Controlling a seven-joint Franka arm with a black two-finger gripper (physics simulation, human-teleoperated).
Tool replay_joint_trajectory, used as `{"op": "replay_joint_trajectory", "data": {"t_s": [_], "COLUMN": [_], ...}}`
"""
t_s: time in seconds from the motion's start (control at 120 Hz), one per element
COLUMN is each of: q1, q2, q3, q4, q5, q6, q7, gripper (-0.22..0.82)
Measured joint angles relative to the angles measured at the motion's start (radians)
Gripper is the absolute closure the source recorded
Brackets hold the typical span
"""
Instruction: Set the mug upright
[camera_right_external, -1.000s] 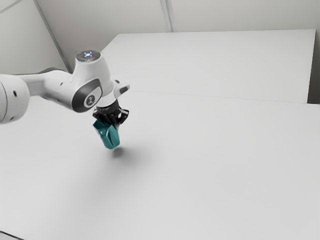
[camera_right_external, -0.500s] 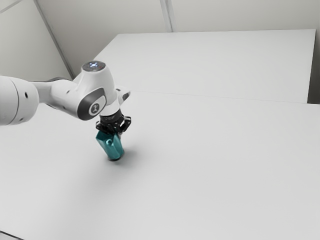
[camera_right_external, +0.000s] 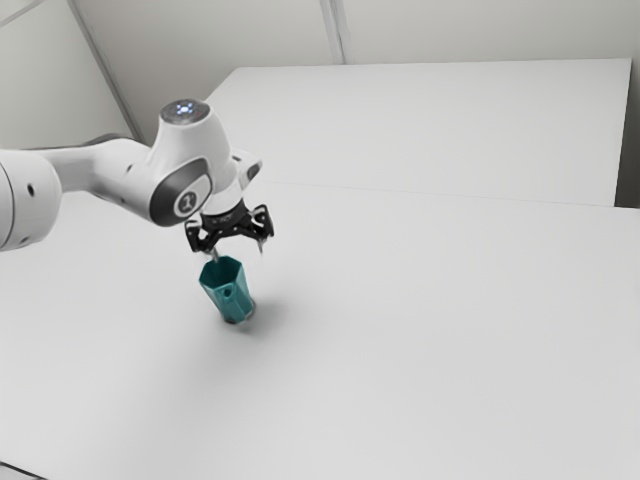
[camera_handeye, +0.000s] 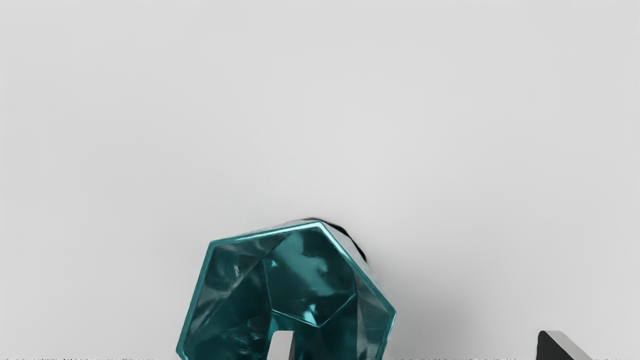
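In the exterior view, the end effector hangs above the teal mug, its fingers spread wide with nothing gripped between them. The mug sits on the pale counter, mouth up and base down, and looks upright. It is on the near side of the thin seam that crosses the counter, well apart from the counter's far edge and from its far corner at the exterior view's right. A soft shadow lies beside its base.

In the wrist view, the end effector is wide open. One of its fingers overlaps the mug's angular mouth; the other is out past the rim, over bare counter. The mug's inside shows down to its faceted floor, and a dark edge shows beyond the rim, near the base.
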Motion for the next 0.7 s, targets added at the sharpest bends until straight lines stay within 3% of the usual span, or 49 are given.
{"op": "replay_joint_trajectory", "data": {"t_s": [0.167,0.367,0.7], "q1": [-0.008,-0.028,-0.084], "q2": [-0.048,-0.064,-0.051], "q3": [0.000,-0.002,0.002], "q4": [0.030,0.190,0.454], "q5": [-0.007,-0.014,-0.036], "q6": [-0.046,-0.199,-0.456], "q7": [-0.012,0.003,0.179], "gripper": [0.04,0.02,0.00]}}
